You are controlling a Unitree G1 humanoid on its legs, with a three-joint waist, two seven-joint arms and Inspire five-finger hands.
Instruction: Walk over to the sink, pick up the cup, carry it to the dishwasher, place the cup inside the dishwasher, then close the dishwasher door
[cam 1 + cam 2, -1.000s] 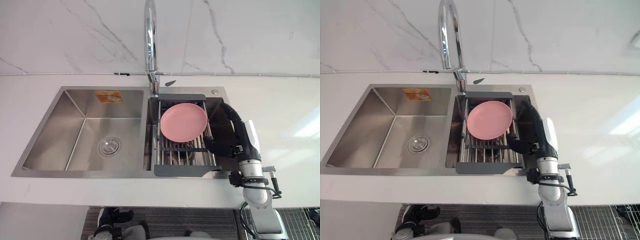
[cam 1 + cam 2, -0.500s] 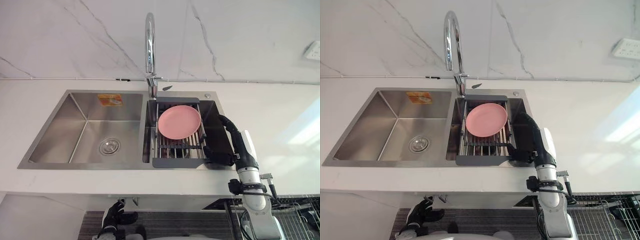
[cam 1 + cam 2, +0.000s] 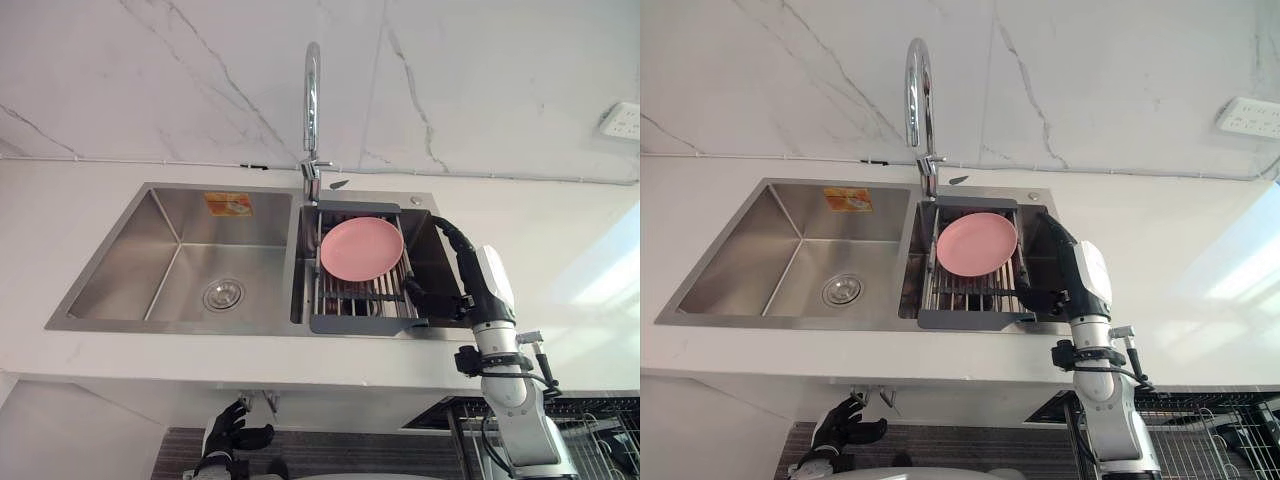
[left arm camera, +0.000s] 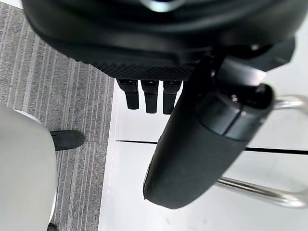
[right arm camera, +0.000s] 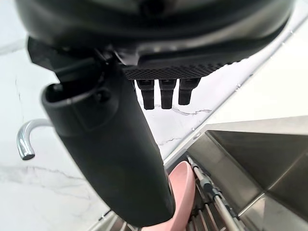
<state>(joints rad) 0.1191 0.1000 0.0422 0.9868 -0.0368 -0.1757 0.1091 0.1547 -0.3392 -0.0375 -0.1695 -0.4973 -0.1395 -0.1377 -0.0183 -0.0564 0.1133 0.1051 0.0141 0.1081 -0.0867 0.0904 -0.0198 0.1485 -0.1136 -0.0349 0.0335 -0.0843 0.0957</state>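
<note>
Where the cup is I cannot tell; neither hand has hold of anything. The right hand (image 3: 468, 285) is held level above the right side of the right basin of the sink (image 3: 150, 328), beside a dark grey rack (image 3: 365, 322) that spans this basin. Its fingers (image 5: 166, 96) are straight and its thumb stands clear of them, with nothing between. A pink plate (image 3: 361, 248) lies tilted on the steel bars of the rack, just beside the hand but apart from it. The curved tap (image 3: 312, 100) rises behind the rack, at the divide between the two basins. The left basin has a round drain (image 3: 222, 294) in its floor and an orange sticker (image 3: 228, 203) on its back wall. The sink sits in a white desk (image 3: 120, 355) under a marbled wall (image 3: 150, 80) with a socket (image 3: 622, 120) at the far right. Below the desk's front edge the left hand (image 3: 232, 432) hangs low over the grey floor (image 4: 82, 120), fingers spread and relaxed, near a steel handle (image 4: 269, 195). A wire basket (image 3: 600, 440) shows low on the right.
</note>
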